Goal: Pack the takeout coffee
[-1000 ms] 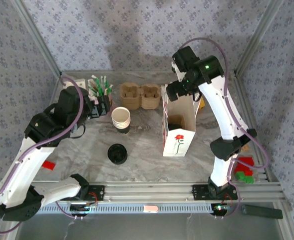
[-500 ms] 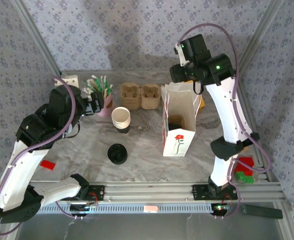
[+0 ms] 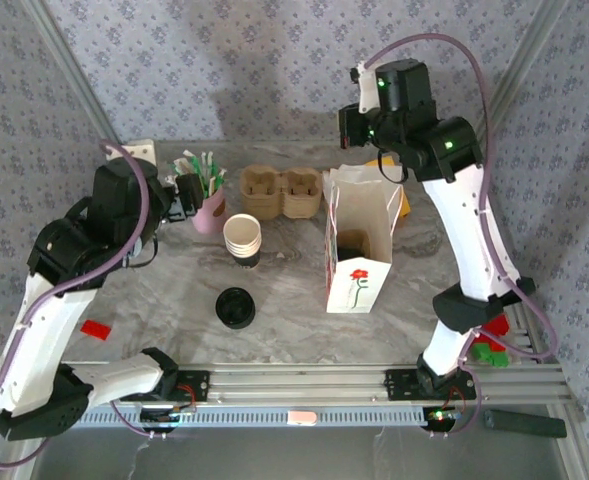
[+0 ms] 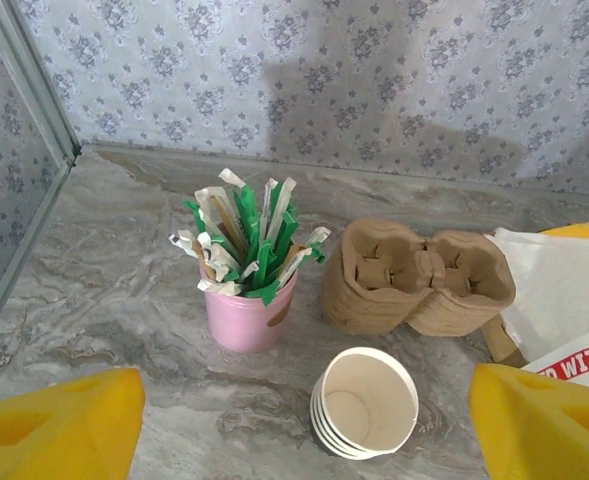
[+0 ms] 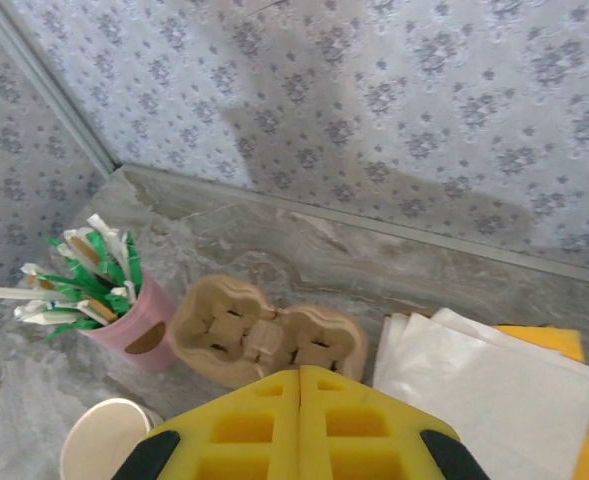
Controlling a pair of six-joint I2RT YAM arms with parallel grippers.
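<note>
**A:** Where is the coffee?

**B:** There is one takeout coffee (image 3: 236,307), standing on the worktop (image 3: 294,300) toward the near edge, well apart from both hands. From above it reads as a black disc, so its long axis points straight up.

**A:** And where is it meant to go?

**B:** There is one paper bag (image 3: 359,280) with a red flower, at 3 o'clock of the coffee. Its mouth is open upward and its length runs 6 to 12. Something brown lies inside, but I can't tell what.

**A:** Which arm is better placed?

**B:** The left, I'd judge. The left hand (image 3: 187,192) has its fingers spread wide with nothing between them, and the coffee lies at about its 5 o'clock. The right hand (image 5: 299,395) is raised over the bag's far end with its pads pressed together on nothing. The coffee is at its 7 o'clock, farther off.

**A:** What lies farther back?

**B:** At 12 o'clock of the coffee is one stack of paper cups (image 4: 364,402) showing three or four rims. Beyond that is one stack of two-cup pulp carriers (image 4: 419,285). One pink cup (image 4: 246,318) of stirrers stands at their 9 o'clock.
</note>
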